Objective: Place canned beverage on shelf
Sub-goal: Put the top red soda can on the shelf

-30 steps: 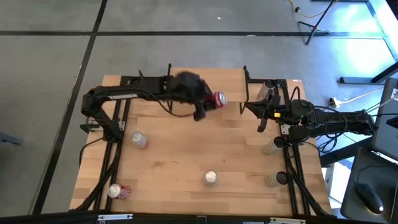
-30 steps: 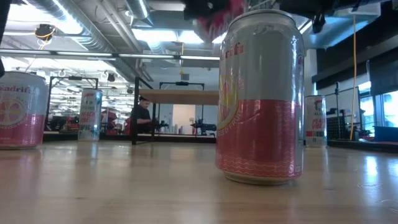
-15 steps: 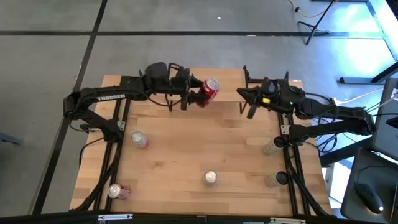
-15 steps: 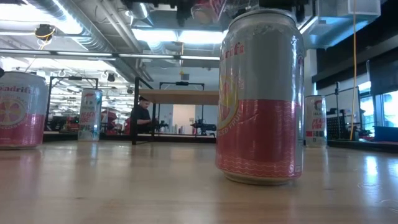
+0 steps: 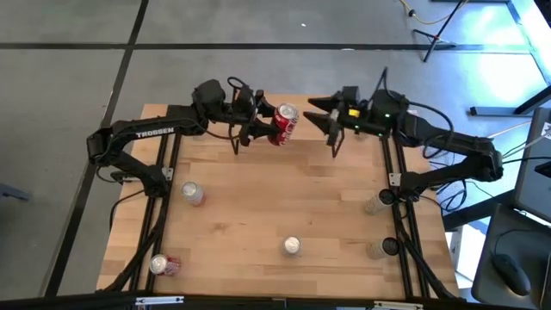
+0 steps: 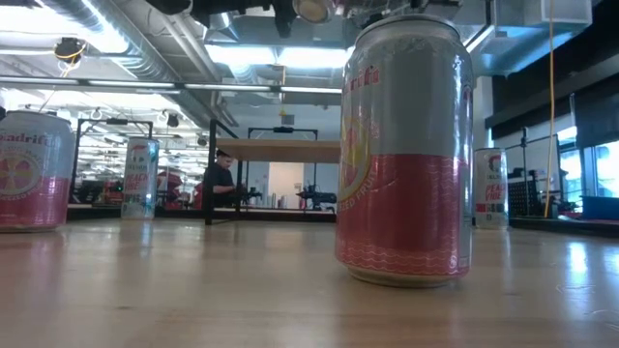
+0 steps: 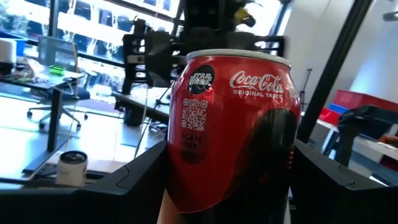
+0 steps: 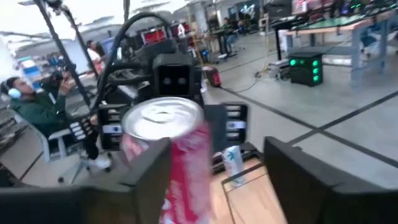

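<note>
The canned beverage [image 5: 284, 123], a red Coca-Cola can [image 7: 233, 124], hangs in the air over the near edge of the shelf [image 5: 299, 98]. The shelf is a low riser with a light wooden top and black legs, standing at the table's far edge [image 6: 280, 150]. My left gripper [image 5: 269, 123] reaches in from the table's left and is shut on the can. My right gripper [image 5: 321, 126] faces the can's silver top [image 8: 165, 118] from the right. Its fingers are open and it is a little apart from the can. My left gripper [image 7: 233, 186] pinches the can's side wall [image 7: 186, 168] between its two fingers, one on each side of the can's lower half. The fingers come about level from the table's left. The can is lifted clear and tilted, its top [image 5: 287, 112] toward the right gripper.
Other cans stand on the table: one at left [image 5: 191, 193], one near the front middle [image 5: 292, 246], one at the front left [image 5: 164, 263], two by the right edge [image 5: 374, 204]. A pink and silver can [image 6: 406, 145] fills the low view. People sit in the room beyond.
My left gripper has carried the can up and toward the table's far edge, to the shelf, and the can has turned its top toward the right arm. My right gripper has moved toward the far edge and leftward to the can, and its fingers stand wider apart.
</note>
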Tool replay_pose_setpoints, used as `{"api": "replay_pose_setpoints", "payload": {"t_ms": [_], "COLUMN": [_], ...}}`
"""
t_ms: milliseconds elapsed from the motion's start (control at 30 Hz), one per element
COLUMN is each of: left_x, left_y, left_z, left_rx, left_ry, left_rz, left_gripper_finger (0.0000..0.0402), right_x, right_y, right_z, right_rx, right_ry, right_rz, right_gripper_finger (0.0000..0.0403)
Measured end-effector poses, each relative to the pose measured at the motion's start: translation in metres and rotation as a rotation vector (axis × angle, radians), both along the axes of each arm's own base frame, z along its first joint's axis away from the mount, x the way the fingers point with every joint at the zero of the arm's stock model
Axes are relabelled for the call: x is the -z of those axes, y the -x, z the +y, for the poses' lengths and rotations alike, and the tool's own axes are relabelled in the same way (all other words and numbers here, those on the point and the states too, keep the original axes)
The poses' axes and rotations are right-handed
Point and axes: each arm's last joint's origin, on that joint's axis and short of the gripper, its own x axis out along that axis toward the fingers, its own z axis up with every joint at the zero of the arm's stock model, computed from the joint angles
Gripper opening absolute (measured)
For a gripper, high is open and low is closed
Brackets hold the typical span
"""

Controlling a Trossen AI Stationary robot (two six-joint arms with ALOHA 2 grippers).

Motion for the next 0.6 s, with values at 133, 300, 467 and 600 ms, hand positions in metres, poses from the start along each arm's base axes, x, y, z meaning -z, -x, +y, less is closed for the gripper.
{"api": "replay_pose_setpoints", "payload": {"t_ms": [133,300,467,600], "left_x": [0.0,0.0,0.0,-0.001], "left_y": [0.002,0.003,0.004,0.004], "left_z": [0.004,0.008,0.01,0.009], "left_rx": [-0.005,-0.015,-0.02,-0.019], "left_ry": [-0.002,0.007,0.006,0.004], "left_rz": [0.0,0.006,0.002,-0.006], "left_gripper_finger": [0.0251,0.0251,0.0251,0.0251], "right_x": [-0.002,-0.006,-0.01,-0.002], "right_y": [-0.017,-0.022,-0.027,-0.042], "right_z": [0.0,-0.002,-0.003,-0.005], "right_rx": [-0.031,0.028,0.004,-0.018], "right_ry": [0.003,0.006,0.022,0.024], "right_rz": [0.014,0.018,-0.059,-0.068], "right_gripper_finger": [0.0315,0.0347,0.0356,0.0353]}}
